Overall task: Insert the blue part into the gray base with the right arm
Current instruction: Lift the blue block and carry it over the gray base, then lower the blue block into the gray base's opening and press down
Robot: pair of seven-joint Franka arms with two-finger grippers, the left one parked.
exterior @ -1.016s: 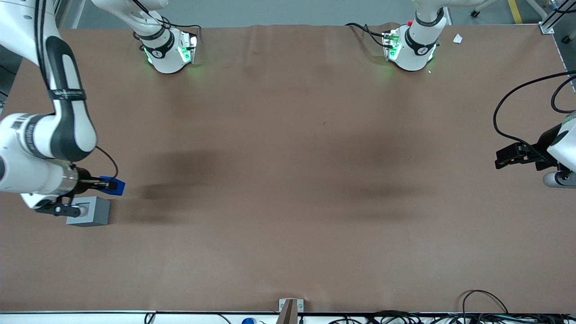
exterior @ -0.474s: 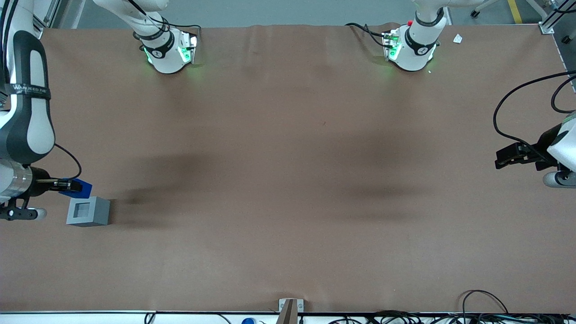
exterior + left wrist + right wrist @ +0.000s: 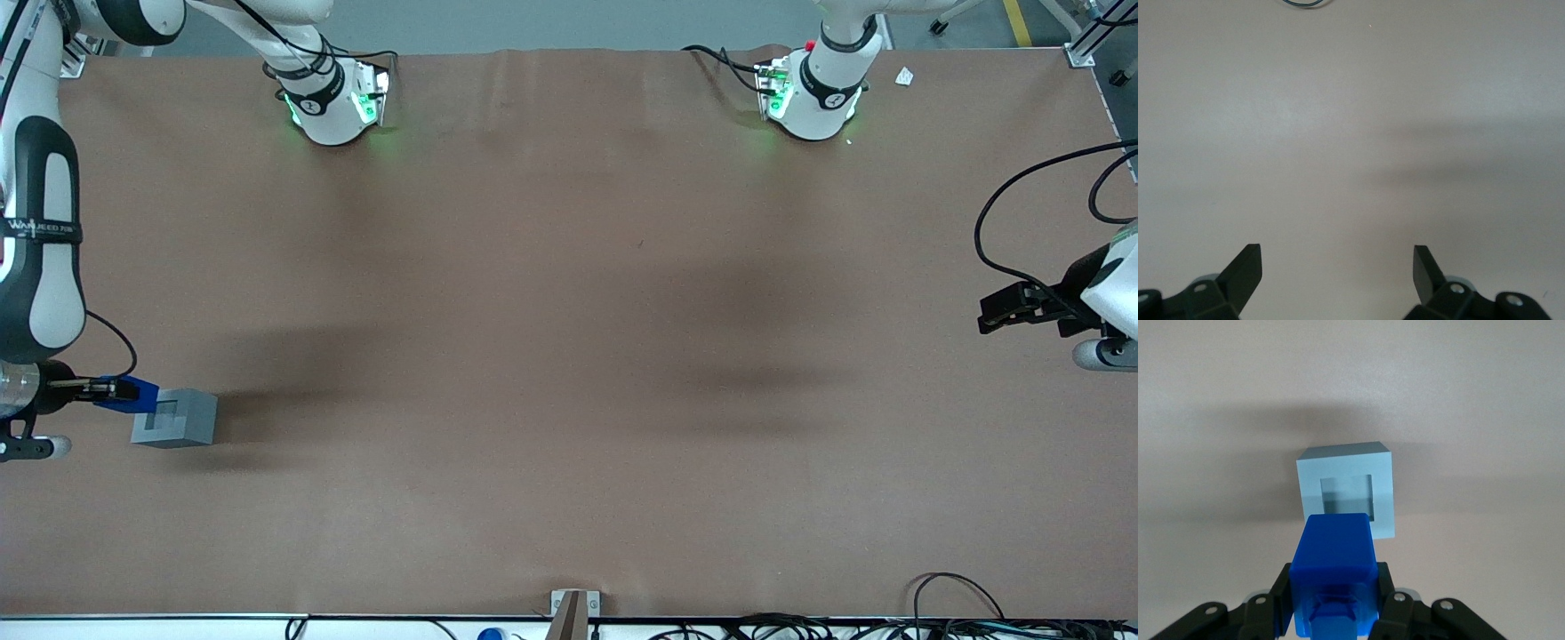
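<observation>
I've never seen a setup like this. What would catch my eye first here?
Probably the bright blue part, clamped in the right arm's gripper at the working arm's end of the brown table. It is held above the gray base, over the edge of its top, whose square recess shows empty in the right wrist view.

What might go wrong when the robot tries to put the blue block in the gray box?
The blue part, held in the gripper, overlaps only one edge of the gray base in the front view. Lowered now, it would probably hit the rim rather than enter the square recess. That bump might push the loose base along the table.
</observation>
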